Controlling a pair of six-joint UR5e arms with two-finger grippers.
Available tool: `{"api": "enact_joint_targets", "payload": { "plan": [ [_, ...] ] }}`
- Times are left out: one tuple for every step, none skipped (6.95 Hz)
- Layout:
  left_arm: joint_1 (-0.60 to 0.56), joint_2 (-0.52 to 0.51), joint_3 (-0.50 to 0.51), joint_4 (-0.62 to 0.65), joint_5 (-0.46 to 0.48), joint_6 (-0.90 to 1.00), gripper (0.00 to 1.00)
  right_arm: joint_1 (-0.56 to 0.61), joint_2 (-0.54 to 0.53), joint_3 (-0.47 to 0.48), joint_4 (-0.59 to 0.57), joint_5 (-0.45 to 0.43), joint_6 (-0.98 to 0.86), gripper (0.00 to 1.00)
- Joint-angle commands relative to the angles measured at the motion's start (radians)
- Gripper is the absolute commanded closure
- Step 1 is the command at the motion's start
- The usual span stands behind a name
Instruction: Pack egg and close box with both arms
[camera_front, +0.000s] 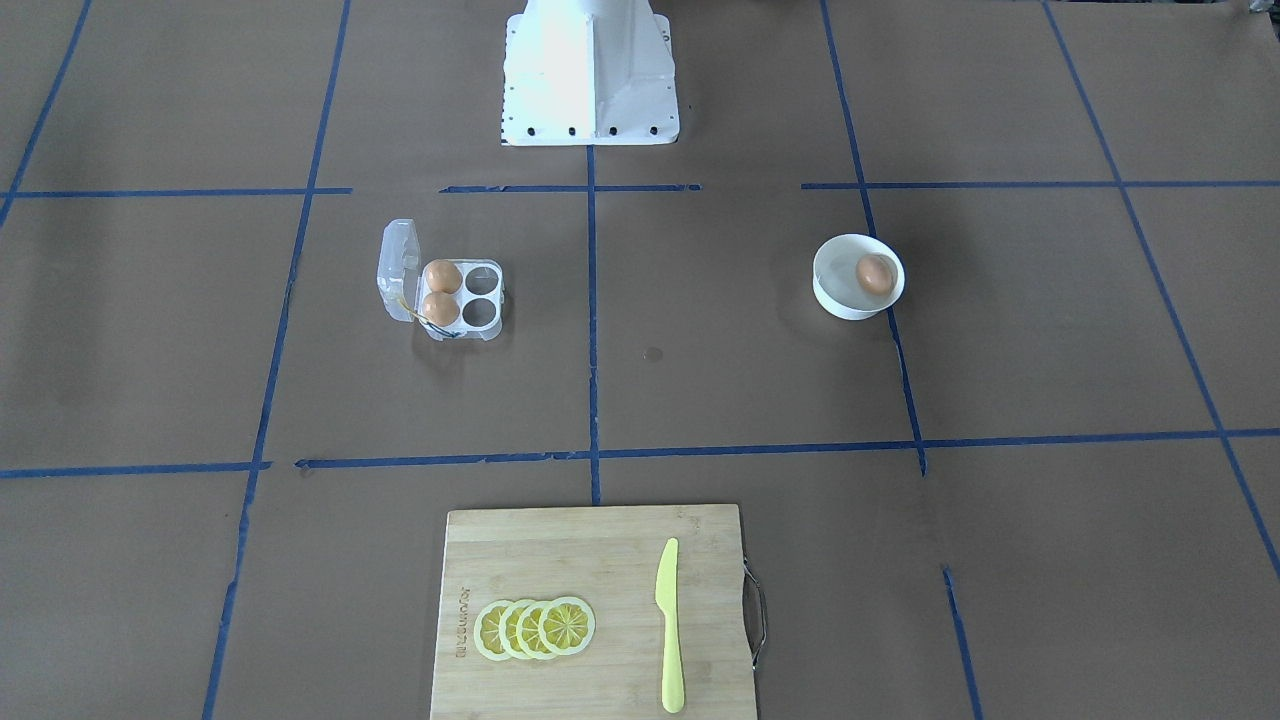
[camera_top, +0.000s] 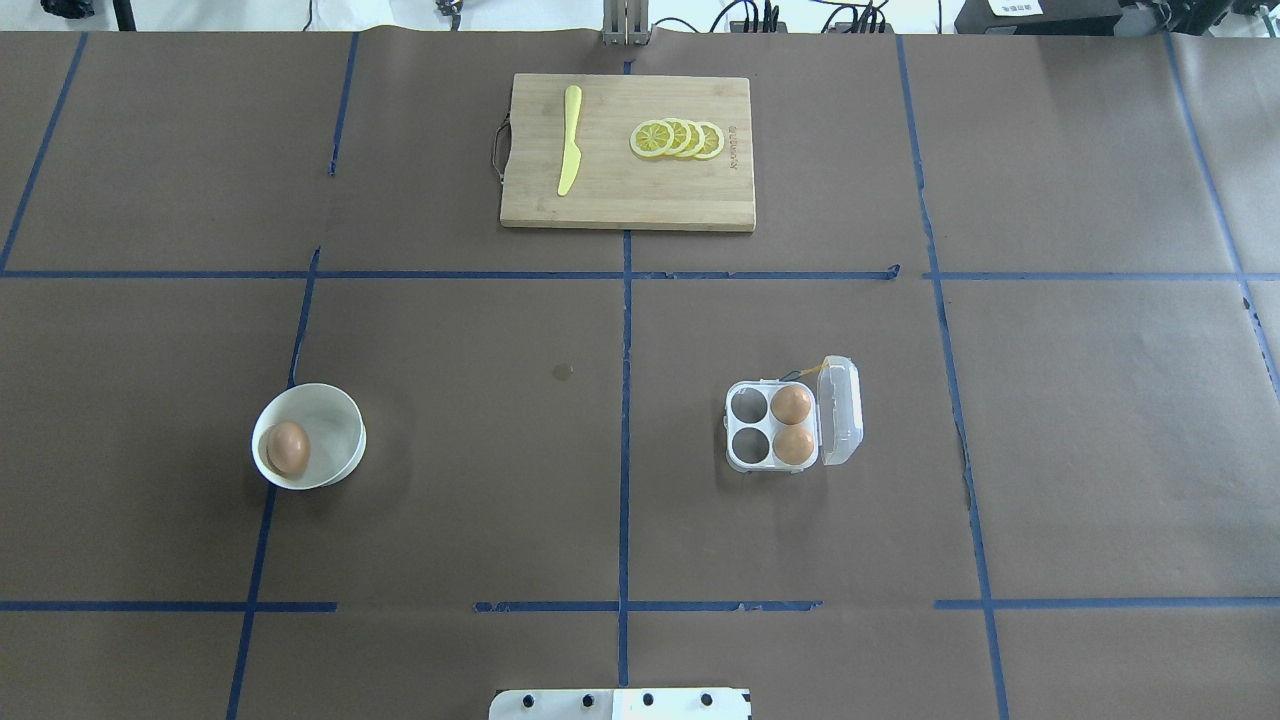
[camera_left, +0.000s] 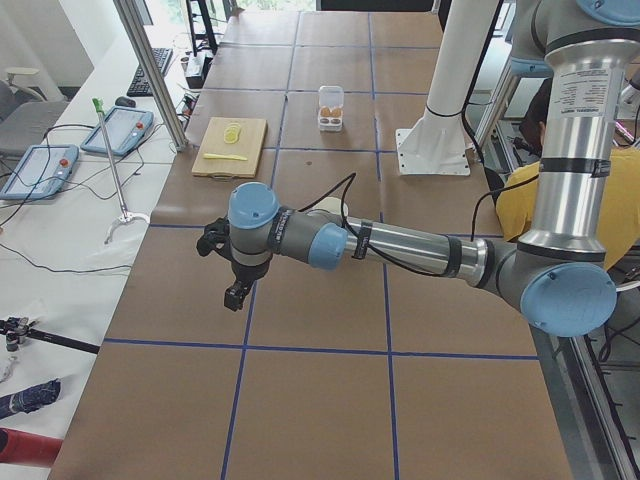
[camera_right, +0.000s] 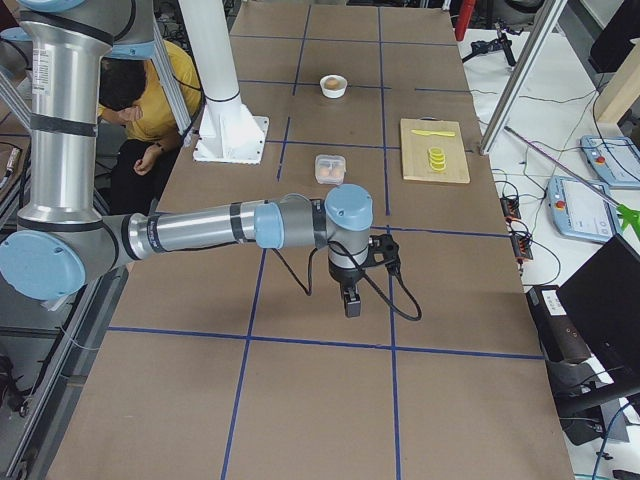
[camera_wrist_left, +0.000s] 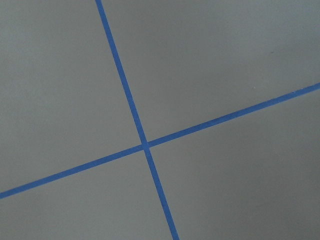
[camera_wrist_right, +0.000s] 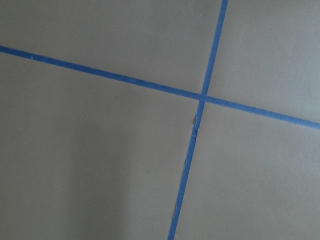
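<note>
Not started yet: small orange-brown egg (camera_top: 288, 448) sits in the white round bowl (camera_top: 340, 415) toward the table's (camera_top: 500, 500) left edge, clear plastic box (camera_top: 771, 425) open. Can't tell if the jaws are clenched. You'd send the left arm (camera_left: 400, 245) there first.

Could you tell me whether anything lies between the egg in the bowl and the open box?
Nothing visible does: only table surface lies between the egg in its bowl and the box, whose lid is open, two cells free.

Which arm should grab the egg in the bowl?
Probably the left arm. The egg lies in the white bowl on the robot's left half of the table; the box sits on its right half.
</note>
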Motion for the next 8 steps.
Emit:
{"api": "enact_joint_targets", "payload": {
  "plan": [
    [0.0, -0.003, 0.004, -0.127, -0.027, 0.006, 0.0, 0.001, 0.019, 0.016, 0.006, 0.006, -0.013, 0.0],
    [0.002, -0.023, 0.03, -0.321, -0.012, 0.002, 0.0, 0.001, 0.013, 0.016, 0.037, 0.013, -0.028, 0.0],
    [0.005, -0.036, 0.079, -0.497, -0.016, -0.008, 0.0, 0.001, 0.006, 0.009, 0.043, 0.057, -0.021, 0.0],
    [0.005, -0.035, 0.067, -0.526, -0.069, -0.023, 0.0, 0.001, -0.01, 0.009, 0.043, 0.092, -0.019, 0.0],
    [0.009, -0.037, 0.066, -0.546, -0.094, -0.037, 0.0, 0.001, -0.008, 0.018, 0.045, 0.092, -0.016, 0.0],
    [0.061, -0.029, 0.064, -0.683, -0.111, -0.049, 0.0, 0.001, -0.007, 0.021, 0.046, 0.092, 0.002, 0.0],
    [0.171, -0.024, 0.064, -0.686, -0.099, -0.093, 0.0, 0.001, -0.008, 0.022, 0.046, 0.092, 0.022, 0.0],
    [0.234, -0.023, 0.043, -0.689, -0.091, -0.3, 0.0, 0.001, -0.007, 0.025, 0.046, 0.092, 0.042, 0.0]
  ]
}}
